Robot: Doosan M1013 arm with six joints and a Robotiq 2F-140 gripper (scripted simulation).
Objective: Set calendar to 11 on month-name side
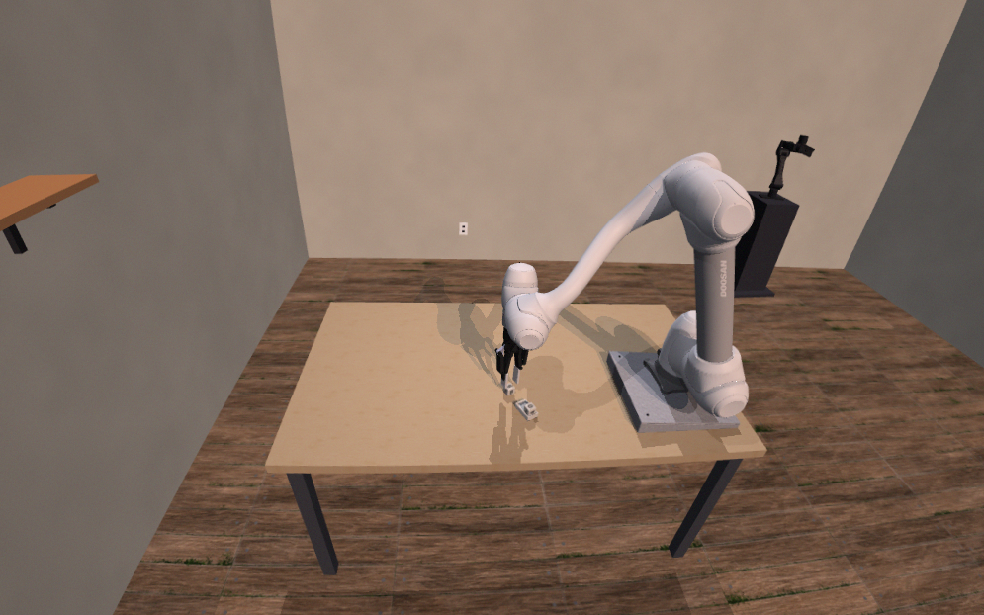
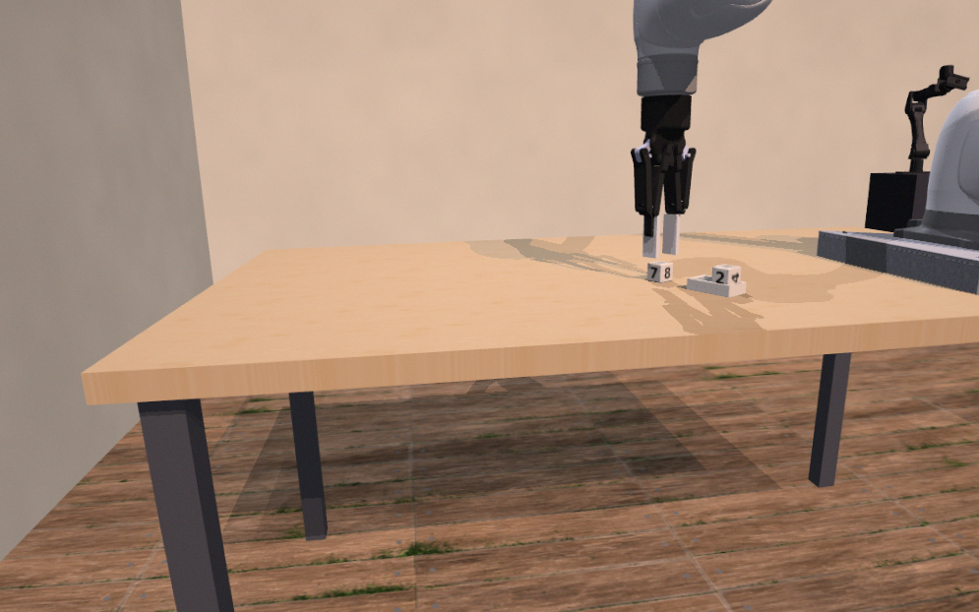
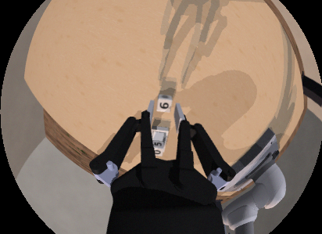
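Exterior view first: the near edge of the desk [image 1: 373,382] [image 2: 401,304] [image 3: 98,70] runs across the front, and beyond it sits the white tray [image 1: 519,403] [image 2: 705,287] [image 3: 160,128]. One number cube [image 1: 530,408] [image 2: 725,275] [image 3: 159,142] is in the tray's right part as seen here, showing a 2 and, on the adjoining side, a figure too unclear to read; the wrist view shows a 5 on its top. Near the tray, outside it, the loose cube [image 1: 508,390] [image 2: 658,272] [image 3: 164,102] rests flat on the desk, with 7 and 8 on two sides. The hand [image 1: 510,377] [image 2: 660,253] [image 3: 164,107] points down close above that cube, released, its fingers parted with nothing between them. Farther off to the right is the gray base plate [image 1: 625,382] [image 2: 895,267] of the white arm [image 1: 610,236]. Behind stand a small black robot arm [image 1: 781,164] [image 2: 916,121] and the beige wall [image 1: 594,114] [image 2: 401,113].
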